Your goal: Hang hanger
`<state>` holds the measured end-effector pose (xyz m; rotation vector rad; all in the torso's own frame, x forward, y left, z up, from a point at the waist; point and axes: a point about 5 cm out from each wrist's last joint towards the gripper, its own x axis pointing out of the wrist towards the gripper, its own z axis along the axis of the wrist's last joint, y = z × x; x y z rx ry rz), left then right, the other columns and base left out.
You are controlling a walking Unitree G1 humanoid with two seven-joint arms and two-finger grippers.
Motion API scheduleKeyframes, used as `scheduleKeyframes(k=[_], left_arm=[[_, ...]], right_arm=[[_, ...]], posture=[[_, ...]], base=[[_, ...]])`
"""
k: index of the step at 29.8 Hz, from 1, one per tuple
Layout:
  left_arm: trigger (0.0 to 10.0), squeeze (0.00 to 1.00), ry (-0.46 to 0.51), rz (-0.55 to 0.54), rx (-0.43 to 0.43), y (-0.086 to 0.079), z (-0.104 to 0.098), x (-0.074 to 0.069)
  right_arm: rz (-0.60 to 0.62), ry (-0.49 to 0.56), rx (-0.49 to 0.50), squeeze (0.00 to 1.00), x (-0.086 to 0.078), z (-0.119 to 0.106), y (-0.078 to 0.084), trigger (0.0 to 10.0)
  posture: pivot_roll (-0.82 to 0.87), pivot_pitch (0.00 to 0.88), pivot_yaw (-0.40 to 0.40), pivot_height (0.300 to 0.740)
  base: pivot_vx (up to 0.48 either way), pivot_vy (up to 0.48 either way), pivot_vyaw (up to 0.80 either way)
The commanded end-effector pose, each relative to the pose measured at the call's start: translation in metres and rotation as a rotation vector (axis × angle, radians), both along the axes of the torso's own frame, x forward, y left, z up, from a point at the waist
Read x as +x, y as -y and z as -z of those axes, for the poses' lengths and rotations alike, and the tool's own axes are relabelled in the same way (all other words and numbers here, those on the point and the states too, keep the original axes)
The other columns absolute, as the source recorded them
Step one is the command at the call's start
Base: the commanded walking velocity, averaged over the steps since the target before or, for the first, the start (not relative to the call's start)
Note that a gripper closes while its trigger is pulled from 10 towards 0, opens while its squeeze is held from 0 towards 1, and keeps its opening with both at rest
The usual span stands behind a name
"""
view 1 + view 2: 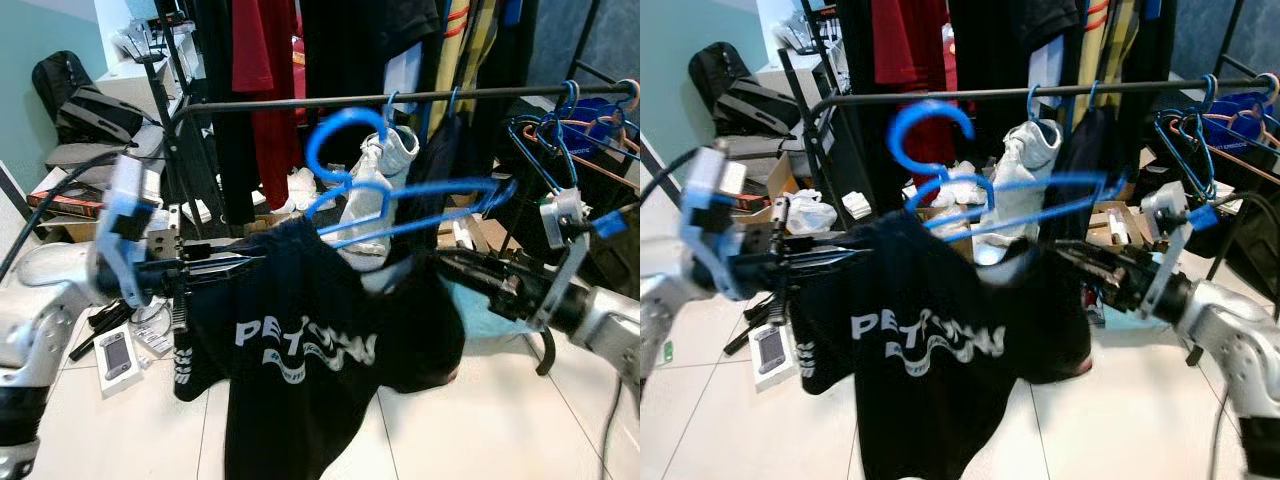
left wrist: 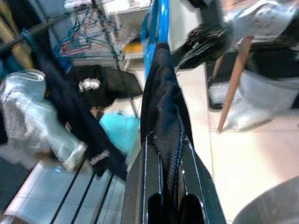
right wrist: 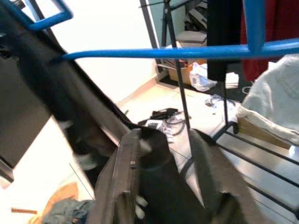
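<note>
Both grippers clamp a black printed T-shirt (image 1: pixel 310 340) — left gripper (image 1: pixel 235 262) at one shoulder, right gripper (image 1: pixel 455 268) opposite — draped on a blue plastic hanger (image 1: pixel 400 205) below the black metal rail (image 1: pixel 330 101).

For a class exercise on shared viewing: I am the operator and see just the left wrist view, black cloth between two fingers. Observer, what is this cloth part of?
Observer: It is a black T-shirt with white lettering, draped on a blue hanger.
Operator: Is the hanger on a rail?
Observer: No. Its hook is in the air, in front of and about level with the black rail.
Operator: What does the right gripper do?
Observer: The right gripper holds the shirt's other side, and the left gripper pinches the near one.
Operator: Is the rail bare?
Observer: No. Other blue hangers hang at its right end.
</note>
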<state>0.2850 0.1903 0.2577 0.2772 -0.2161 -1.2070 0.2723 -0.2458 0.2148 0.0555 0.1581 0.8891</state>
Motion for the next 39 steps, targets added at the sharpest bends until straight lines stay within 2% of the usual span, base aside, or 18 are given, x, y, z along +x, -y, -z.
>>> scheduleKeyframes(k=[1,3,8,11,12,13,14,17,18,19,20,24,25,26,29,31,36,39], left_arm=[[10.0,0.00,0.025,-0.035,0.033,-0.005,-0.005,0.002],[10.0,0.00,0.018,-0.136,0.113,-0.015,-0.006,0.011],[10.0,0.00,0.015,-0.225,0.171,-0.025,-0.005,0.019],[10.0,0.00,0.014,-0.258,0.202,-0.030,-0.004,0.022],[10.0,0.00,0.015,-0.242,0.229,-0.028,-0.004,0.021],[10.0,0.00,0.015,-0.242,0.229,-0.028,-0.004,0.021],[10.0,0.00,0.017,-0.195,0.256,-0.024,-0.003,0.018],[10.0,0.00,0.017,-0.195,0.256,-0.024,-0.003,0.018],[10.0,0.00,0.020,-0.129,0.279,-0.017,-0.002,0.013],[10.0,0.00,0.020,-0.129,0.279,-0.017,-0.002,0.013],[10.0,0.00,0.020,-0.058,0.306,-0.010,-0.001,0.008],[10.0,0.00,0.019,-0.011,0.329,-0.004,0.001,0.005],[10.0,0.00,0.021,0.030,0.345,0.002,0.002,0.003],[10.0,0.00,0.021,0.030,0.345,0.002,0.002,0.003],[10.0,0.00,0.032,0.104,0.363,0.017,0.002,0.001],[10.0,0.00,0.032,0.104,0.363,0.017,0.002,0.001],[10.0,0.00,0.043,0.177,0.348,0.039,0.003,-0.005],[10.0,0.00,0.043,0.177,0.348,0.039,0.003,-0.005]], right_arm=[[-0.005,0.007,-0.028,1.00,-0.001,0.001,0.001,10.0],[0.111,-0.062,-0.195,1.00,-0.006,0.015,0.033,10.0],[0.137,-0.109,-0.274,1.00,-0.016,0.022,0.048,10.0],[0.090,-0.102,-0.244,1.00,-0.023,0.018,0.043,10.0],[0.044,-0.009,-0.130,1.00,-0.024,-0.003,0.033,10.0],[0.044,-0.009,-0.130,1.00,-0.024,-0.003,0.033,10.0],[0.007,0.094,-0.041,1.00,-0.025,-0.026,0.026,10.0],[0.007,0.094,-0.041,1.00,-0.025,-0.026,0.026,10.0],[-0.038,0.186,0.026,0.16,-0.025,-0.047,0.021,10.0],[-0.038,0.186,0.026,0.16,-0.025,-0.047,0.021,10.0],[-0.107,0.252,0.046,0.00,-0.026,-0.064,0.013,10.0],[-0.187,0.276,-0.002,0.00,-0.026,-0.072,0.001,10.0],[-0.296,0.285,-0.054,0.00,-0.027,-0.076,-0.015,10.0],[-0.296,0.285,-0.054,0.00,-0.027,-0.076,-0.015,10.0],[-0.474,0.288,-0.153,0.00,-0.026,-0.076,-0.042,10.0],[-0.474,0.288,-0.153,0.00,-0.026,-0.076,-0.042,10.0],[-0.593,0.238,-0.223,0.00,-0.020,-0.060,-0.065,10.0],[-0.593,0.238,-0.223,0.00,-0.020,-0.060,-0.065,10.0]], posture=[[-0.12,0.000,0.043,0.740],[-0.12,0.000,0.044,0.740],[-0.12,0.000,0.046,0.740],[-0.12,0.000,0.049,0.740],[-0.12,0.000,0.050,0.740],[-0.12,0.000,0.050,0.740],[-0.11,0.000,0.053,0.740],[-0.11,0.000,0.053,0.740],[-0.11,0.000,0.053,0.740],[-0.11,0.000,0.053,0.740],[-0.11,0.000,0.053,0.740],[-0.12,0.000,0.056,0.740],[-0.12,0.000,0.055,0.740],[-0.12,0.000,0.055,0.740],[-0.11,0.000,0.050,0.740],[-0.11,0.000,0.050,0.740],[-0.11,0.000,0.042,0.740],[-0.11,0.000,0.042,0.740]], base=[[0.000,0.000,0.00],[0.000,0.000,0.00],[0.000,0.000,0.00],[0.000,0.000,0.00],[0.000,0.000,0.00],[0.000,0.000,0.00],[0.000,0.000,0.00],[0.000,0.000,0.00],[0.000,0.000,0.00],[0.000,0.000,0.00],[0.000,0.000,0.00],[0.000,0.000,0.00],[0.000,0.000,0.00],[0.000,0.000,0.00],[0.000,0.000,0.00],[0.000,0.000,0.00],[0.000,0.000,0.00],[0.000,0.000,0.00]])
